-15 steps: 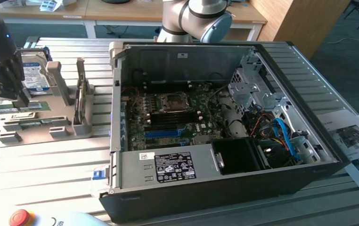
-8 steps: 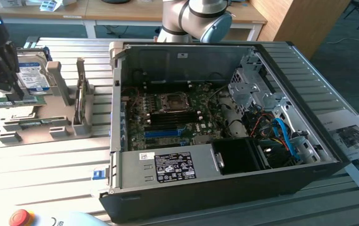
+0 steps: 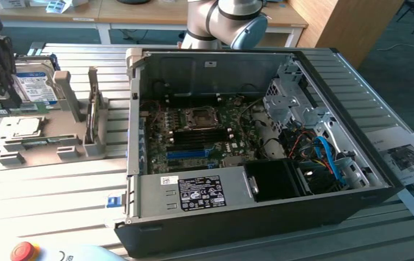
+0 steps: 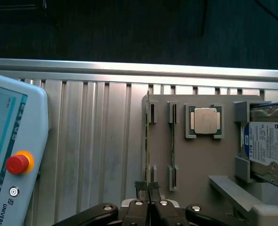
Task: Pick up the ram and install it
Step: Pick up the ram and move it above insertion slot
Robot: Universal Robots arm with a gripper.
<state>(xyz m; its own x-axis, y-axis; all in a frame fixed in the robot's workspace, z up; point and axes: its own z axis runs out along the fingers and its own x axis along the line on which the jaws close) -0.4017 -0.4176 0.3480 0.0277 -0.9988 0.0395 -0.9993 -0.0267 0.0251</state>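
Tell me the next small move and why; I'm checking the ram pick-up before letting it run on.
Probably keep the hand shut and carry the ram to the PC case. Its fingers are closed on the ram, which is now above the grey holder, roughly in line with them. An open hand could not carry the stick, so staying shut on the way looks sensible.

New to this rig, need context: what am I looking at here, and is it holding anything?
One robot arm stands by an open PC case. One picture comes from a camera off the arm; the other from a camera on its wrist, looking past the jaws. On the slatted table sits a grey tray with a hard drive, a processor chip and another ram stick standing on edge. The control pendant lies nearby. The jaws are shut on the ram and hold it above the table.
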